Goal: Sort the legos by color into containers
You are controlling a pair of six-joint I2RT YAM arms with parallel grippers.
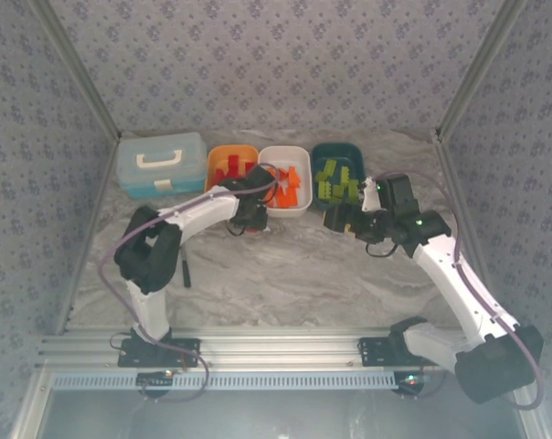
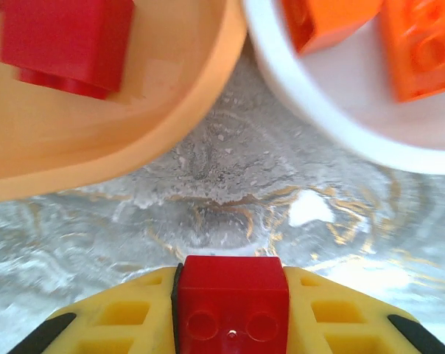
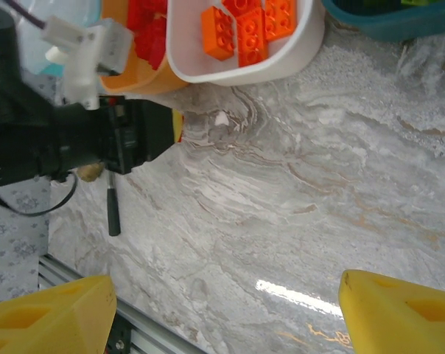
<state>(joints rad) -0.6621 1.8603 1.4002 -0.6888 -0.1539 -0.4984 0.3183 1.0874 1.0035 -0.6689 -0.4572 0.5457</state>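
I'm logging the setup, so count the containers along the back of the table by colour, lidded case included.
Orange tray: 1
White tray: 1
Dark teal tray: 1
Light blue lidded case: 1
Total: 4
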